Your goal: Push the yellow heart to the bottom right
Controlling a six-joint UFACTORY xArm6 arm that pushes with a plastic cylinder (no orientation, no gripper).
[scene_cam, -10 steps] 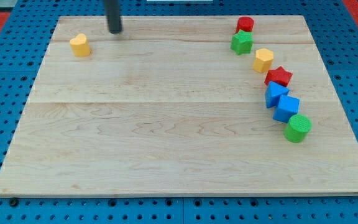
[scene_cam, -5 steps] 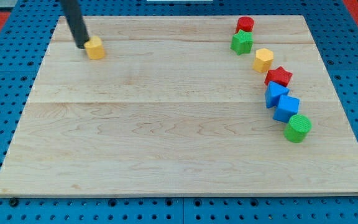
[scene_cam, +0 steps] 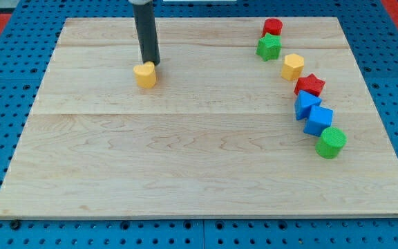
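Note:
The yellow heart (scene_cam: pixel 144 74) lies on the wooden board (scene_cam: pixel 185 159), left of centre in the upper half. My tip (scene_cam: pixel 150 63) stands right at the heart's upper right edge, touching it. The dark rod rises from there to the view's top.
A curved row of blocks runs down the board's right side: a red cylinder (scene_cam: pixel 273 27), a green star (scene_cam: pixel 269 47), a yellow hexagon (scene_cam: pixel 293 66), a red star (scene_cam: pixel 310 85), a blue triangle (scene_cam: pixel 305 104), a blue cube (scene_cam: pixel 318 120) and a green cylinder (scene_cam: pixel 331 142).
The tip went round to the heart's left and pushed it right and slightly down, from the upper left corner toward the middle. The tip now stands at the heart's upper right edge.

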